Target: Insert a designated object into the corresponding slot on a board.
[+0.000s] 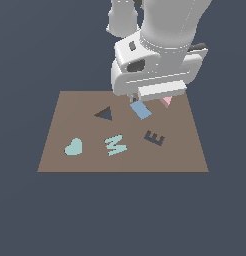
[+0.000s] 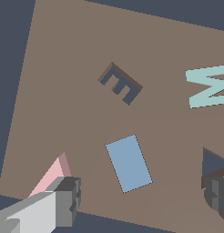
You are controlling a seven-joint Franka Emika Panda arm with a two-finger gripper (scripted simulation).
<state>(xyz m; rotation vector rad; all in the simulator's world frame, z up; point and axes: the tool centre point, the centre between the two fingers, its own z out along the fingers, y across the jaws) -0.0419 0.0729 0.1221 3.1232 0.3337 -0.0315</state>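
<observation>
**Pink triangle out of its slot**

You have the pale-pink triangular block (image 2: 53, 172) lying flat near one edge of the brown board (image 1: 85, 160). Your dark navy triangle-shaped slot (image 1: 104, 114) sits empty, well apart from it, toward the exterior view's left.

The robot arm (image 1: 155, 45) is hanging over the far edge of the brown board (image 1: 85, 107), hiding part of the pink triangle (image 1: 166, 102). The blue rectangle (image 1: 140, 110) is lying just beside it, with the triangular slot (image 1: 105, 114), heart (image 1: 73, 147), letter M (image 1: 115, 144) and E-shaped recess (image 1: 155, 137) nearer.
</observation>
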